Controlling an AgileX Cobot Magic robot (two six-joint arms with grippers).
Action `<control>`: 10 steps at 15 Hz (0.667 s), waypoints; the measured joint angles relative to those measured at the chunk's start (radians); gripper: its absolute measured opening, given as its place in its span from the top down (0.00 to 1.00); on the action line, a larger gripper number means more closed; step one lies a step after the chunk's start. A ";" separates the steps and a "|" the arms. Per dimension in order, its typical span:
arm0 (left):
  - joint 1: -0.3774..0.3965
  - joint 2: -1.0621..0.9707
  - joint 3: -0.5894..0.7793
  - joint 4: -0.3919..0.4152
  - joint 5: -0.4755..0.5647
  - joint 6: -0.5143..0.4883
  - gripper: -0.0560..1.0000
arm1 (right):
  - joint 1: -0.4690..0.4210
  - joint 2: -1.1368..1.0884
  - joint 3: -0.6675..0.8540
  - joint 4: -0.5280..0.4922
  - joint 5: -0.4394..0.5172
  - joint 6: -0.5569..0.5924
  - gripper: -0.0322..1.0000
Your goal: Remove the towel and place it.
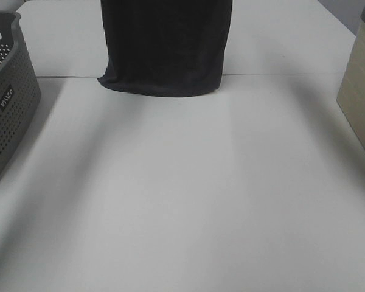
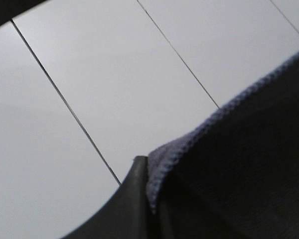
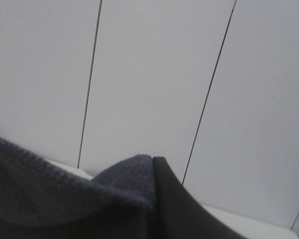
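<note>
Had the big dark charcoal terry cloth towel [image 1: 164, 48] hoisted, pinched tight by left gripper [image 2: 148, 172] and right gripper [image 3: 153, 169], not laid down yet.

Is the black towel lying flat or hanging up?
Hanging up. The towel drops from above, bottom edge at the table; left gripper and right gripper pinch its hem.

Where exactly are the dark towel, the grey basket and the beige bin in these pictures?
dark towel [image 1: 164, 55]: high camera view, middle of the visible cloth.
grey basket [image 1: 9, 121]: high camera view, its perforated side wall.
beige bin [image 1: 360, 103]: high camera view, its side wall.
</note>
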 joint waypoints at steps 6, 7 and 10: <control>-0.070 -0.103 0.000 -0.058 0.825 -0.008 0.95 | 0.000 -0.047 0.000 0.339 0.398 -0.189 0.96; -0.075 -0.132 0.000 -0.092 0.959 -0.009 0.95 | 0.000 -0.066 0.000 0.404 0.467 -0.239 0.96; -0.077 -0.188 -0.003 -0.115 1.274 -0.069 0.95 | 0.000 -0.107 0.000 0.505 0.706 -0.324 0.96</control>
